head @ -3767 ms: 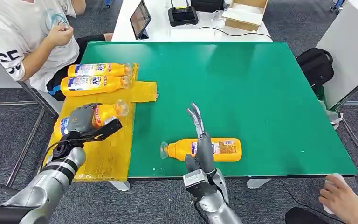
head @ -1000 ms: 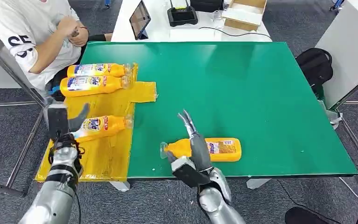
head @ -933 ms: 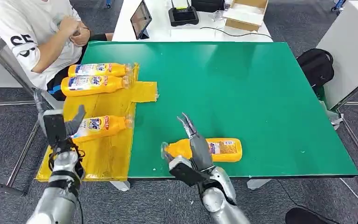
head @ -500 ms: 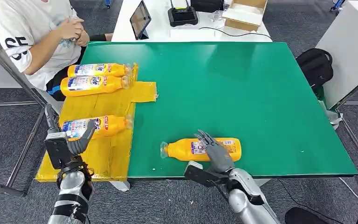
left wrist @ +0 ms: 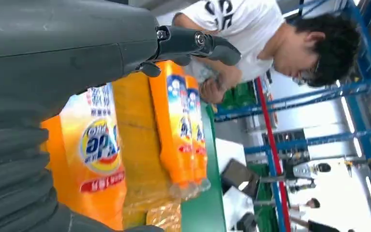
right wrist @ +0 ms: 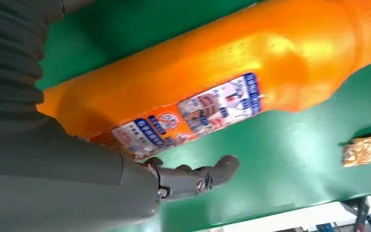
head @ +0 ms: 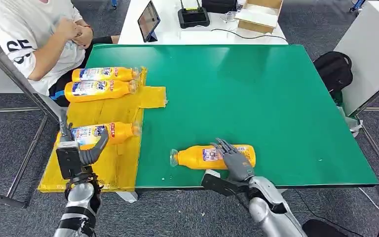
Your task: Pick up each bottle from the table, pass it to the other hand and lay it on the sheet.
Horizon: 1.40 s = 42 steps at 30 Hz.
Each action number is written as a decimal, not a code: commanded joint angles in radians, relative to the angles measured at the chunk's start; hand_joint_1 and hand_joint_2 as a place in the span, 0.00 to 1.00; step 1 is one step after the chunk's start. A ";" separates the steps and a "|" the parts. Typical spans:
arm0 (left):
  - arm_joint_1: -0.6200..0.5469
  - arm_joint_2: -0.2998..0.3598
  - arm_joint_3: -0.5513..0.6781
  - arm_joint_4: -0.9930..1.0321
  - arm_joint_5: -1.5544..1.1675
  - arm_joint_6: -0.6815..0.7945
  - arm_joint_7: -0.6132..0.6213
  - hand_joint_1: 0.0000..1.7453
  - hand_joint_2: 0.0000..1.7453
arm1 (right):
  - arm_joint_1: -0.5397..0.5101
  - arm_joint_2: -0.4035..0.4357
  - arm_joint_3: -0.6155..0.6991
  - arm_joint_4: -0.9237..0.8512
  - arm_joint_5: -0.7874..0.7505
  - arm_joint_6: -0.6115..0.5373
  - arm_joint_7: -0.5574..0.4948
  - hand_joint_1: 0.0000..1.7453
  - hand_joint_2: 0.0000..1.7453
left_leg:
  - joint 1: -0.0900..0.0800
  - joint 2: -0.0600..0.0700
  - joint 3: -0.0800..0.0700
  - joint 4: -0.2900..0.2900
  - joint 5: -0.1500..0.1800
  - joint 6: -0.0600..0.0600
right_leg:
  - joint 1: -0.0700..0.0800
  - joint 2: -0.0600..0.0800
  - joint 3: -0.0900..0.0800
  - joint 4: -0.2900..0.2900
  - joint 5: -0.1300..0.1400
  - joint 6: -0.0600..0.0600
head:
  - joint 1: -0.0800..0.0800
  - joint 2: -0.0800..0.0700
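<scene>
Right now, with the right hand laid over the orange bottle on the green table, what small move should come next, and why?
Probably close the right hand around the bottle before any lift. Its fingers lie over the labelled body while the bottle rests flat on the green table, but a firm grip is not clear. The left hand is above the yellow sheet, holding nothing.

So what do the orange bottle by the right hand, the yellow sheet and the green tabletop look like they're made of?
Orange bottle: probably glossy plastic with a printed label; highlights show along its side in the right wrist view.
Yellow sheet: likely thin plastic film, wrinkled and shiny.
Green tabletop: smooth, with a soft sheen, maybe a mat or laminate; can't say which.
</scene>
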 commanded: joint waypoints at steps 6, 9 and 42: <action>-0.057 -0.006 -0.010 0.108 0.014 -0.001 0.008 0.00 1.00 | -0.138 0.001 0.031 0.228 0.007 0.021 0.010 0.00 1.00 | 0.000 0.001 0.002 -0.001 0.000 0.001 | 0.001 0.000 0.002 -0.001 0.000 -0.002 | 0.000 0.000; -0.057 -0.006 -0.010 0.108 0.014 -0.001 0.008 0.00 1.00 | -0.138 0.001 0.031 0.228 0.007 0.021 0.010 0.00 1.00 | 0.001 0.000 0.003 -0.001 0.000 0.001 | 0.001 -0.001 0.003 -0.001 0.000 -0.002 | 0.000 0.000; -0.166 -0.004 -0.047 0.301 0.123 -0.087 0.073 0.00 1.00 | -0.342 -0.122 0.256 0.616 -0.167 0.309 0.003 1.00 1.00 | 0.001 -0.004 0.025 -0.001 -0.001 0.004 | 0.001 -0.004 0.016 -0.006 0.000 -0.001 | 0.000 0.000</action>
